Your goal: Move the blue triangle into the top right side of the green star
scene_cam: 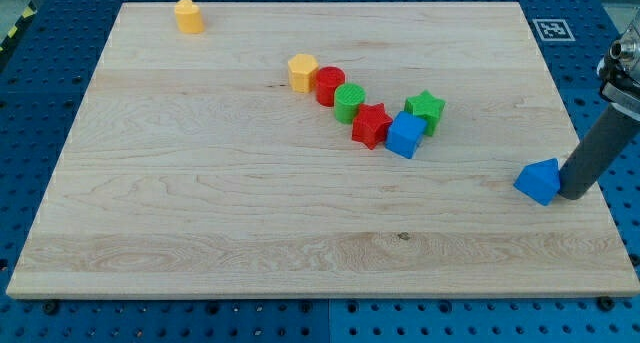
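**Blue triangle at the right edge, tip pressed to its right side**

Start at the view's left and you meet bare wooden board [200,203] for a good stretch. The first block is a lone yellow one [188,15] near the top edge, well apart from everything else (its shape is hard to call from here, something rounded at the top).

Move toward the middle and you find a chain of blocks running diagonally down to the right. It opens with a yellow hexagon [302,72], touching a red cylinder [330,86], which touches a green cylinder [350,102]. Next comes a red star [372,125], then a blue cube [405,135] just beside it. The green star [425,109] sits at the cube's upper right, touching it and closing the chain.

Further right, well apart from that cluster, you will see the blue triangle [539,180] near the board's right edge, lower in the view than the green star. My tip [572,194] sits right against the triangle's right side, with the dark rod rising up and to the right from there.

There is no pincer on this arm to report as spread or pressed together, only the rod.
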Tool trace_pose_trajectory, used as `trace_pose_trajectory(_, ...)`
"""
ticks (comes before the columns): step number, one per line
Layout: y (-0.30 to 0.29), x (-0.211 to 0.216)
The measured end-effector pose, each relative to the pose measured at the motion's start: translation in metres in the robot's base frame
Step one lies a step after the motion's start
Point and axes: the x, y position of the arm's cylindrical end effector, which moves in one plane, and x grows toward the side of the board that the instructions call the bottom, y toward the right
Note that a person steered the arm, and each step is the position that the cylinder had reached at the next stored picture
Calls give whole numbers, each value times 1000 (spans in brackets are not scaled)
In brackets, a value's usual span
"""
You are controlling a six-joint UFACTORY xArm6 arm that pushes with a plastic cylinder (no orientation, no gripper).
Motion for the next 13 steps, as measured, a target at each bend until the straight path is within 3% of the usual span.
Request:
trace_pose_trajectory(1,16,5)
trace_pose_trajectory(3,-49,-44)
trace_pose_trajectory(4,-46,-50)
trace_pose_trajectory(6,21,7)
trace_pose_trajectory(7,15,45)
trace_pose_trajectory(8,-27,49)
trace_pose_trajectory(9,-50,24)
trace_pose_trajectory(11,-50,-26)
trace_pose_trajectory(13,-51,11)
